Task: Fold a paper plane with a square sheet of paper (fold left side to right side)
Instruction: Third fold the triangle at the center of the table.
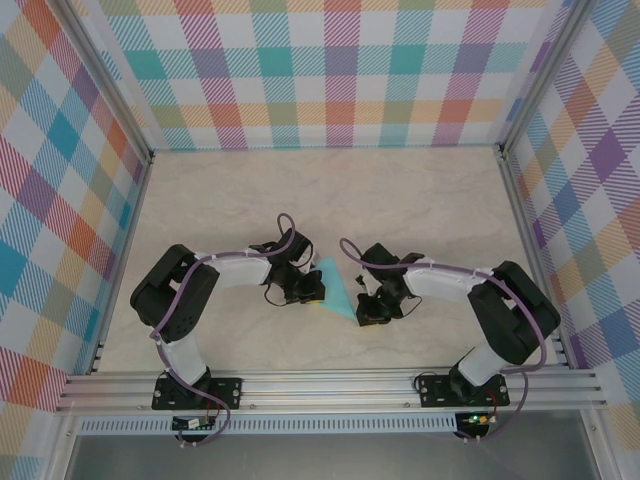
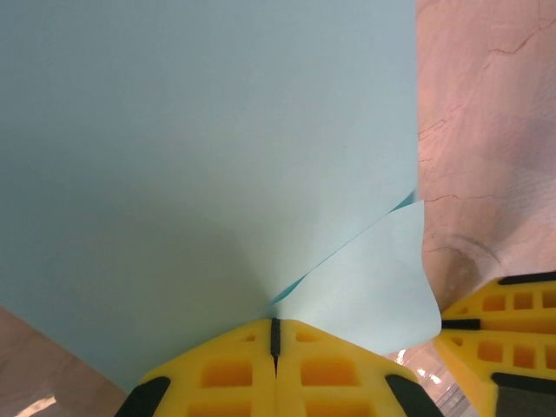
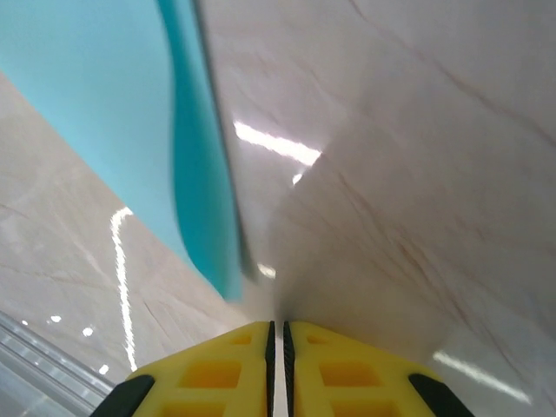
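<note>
The square sheet of paper (image 1: 337, 291), teal, lies as a pointed triangular shape on the table between my two grippers. In the left wrist view the paper (image 2: 200, 156) has two layers, a big sheet and a smaller flap, that meet right at the tips of my left gripper (image 2: 274, 334), which is shut on its edge. My left gripper (image 1: 308, 290) sits at the paper's left side. At the paper's near right tip my right gripper (image 1: 372, 305) is low over the table. Its jaws (image 3: 276, 334) are shut to a thin slit with nothing between them. The paper (image 3: 104, 104) ends just left of them.
The marble-look table (image 1: 300, 200) is walled by plaid panels on three sides, with an aluminium rail (image 1: 330, 385) along the near edge. The right gripper's yellow fingers (image 2: 508, 321) show beside the paper's flap in the left wrist view.
</note>
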`<state>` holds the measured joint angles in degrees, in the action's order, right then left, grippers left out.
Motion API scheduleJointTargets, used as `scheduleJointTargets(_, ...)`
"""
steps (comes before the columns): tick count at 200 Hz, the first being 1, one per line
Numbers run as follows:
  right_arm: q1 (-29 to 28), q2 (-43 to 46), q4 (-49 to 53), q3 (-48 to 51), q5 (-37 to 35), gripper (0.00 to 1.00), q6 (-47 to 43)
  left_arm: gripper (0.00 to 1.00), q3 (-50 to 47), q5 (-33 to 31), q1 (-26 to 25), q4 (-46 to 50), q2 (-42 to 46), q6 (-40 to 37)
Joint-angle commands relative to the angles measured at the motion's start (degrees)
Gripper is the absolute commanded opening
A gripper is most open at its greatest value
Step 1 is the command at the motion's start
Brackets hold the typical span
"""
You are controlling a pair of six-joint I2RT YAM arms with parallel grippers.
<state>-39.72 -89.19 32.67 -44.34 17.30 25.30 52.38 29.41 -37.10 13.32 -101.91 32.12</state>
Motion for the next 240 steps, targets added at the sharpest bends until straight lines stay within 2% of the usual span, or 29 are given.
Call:
scheduleJointTargets(1,0.35,5.34,4.76,-1.07,-0.12,0.13,1.44,0.01,-0.53,-4.70,-0.48,4.75,-0.84,-0.92)
scheduleJointTargets(20,0.28,6.09,3.53,-3.17,1.70,0.13,2.06,0.01,-0.27,-4.60,-0.51,4.69,-0.67,-0.86)
scheduleJointTargets(51,-0.66,-0.97,0.03,-6.59,4.05,0.10,3.17,0.01,-0.13,-4.71,-0.52,4.70,-0.29,-0.88)
scheduleJointTargets(126,-1.06,-8.96,-0.42,-7.96,0.81,0.09,3.96,0.01,-0.33,-4.51,-0.45,4.35,0.38,-0.84)
scheduleJointTargets(193,-1.06,-11.42,2.76,-5.86,-3.91,0.09,3.39,0.16,-2.15,-2.55,-0.81,0.73,8.36,1.31)
scheduleJointTargets(240,-1.08,-11.84,2.68,-5.67,-4.99,0.08,3.57,0.08,-2.28,-0.09,-4.71,-0.77,9.50,3.45)
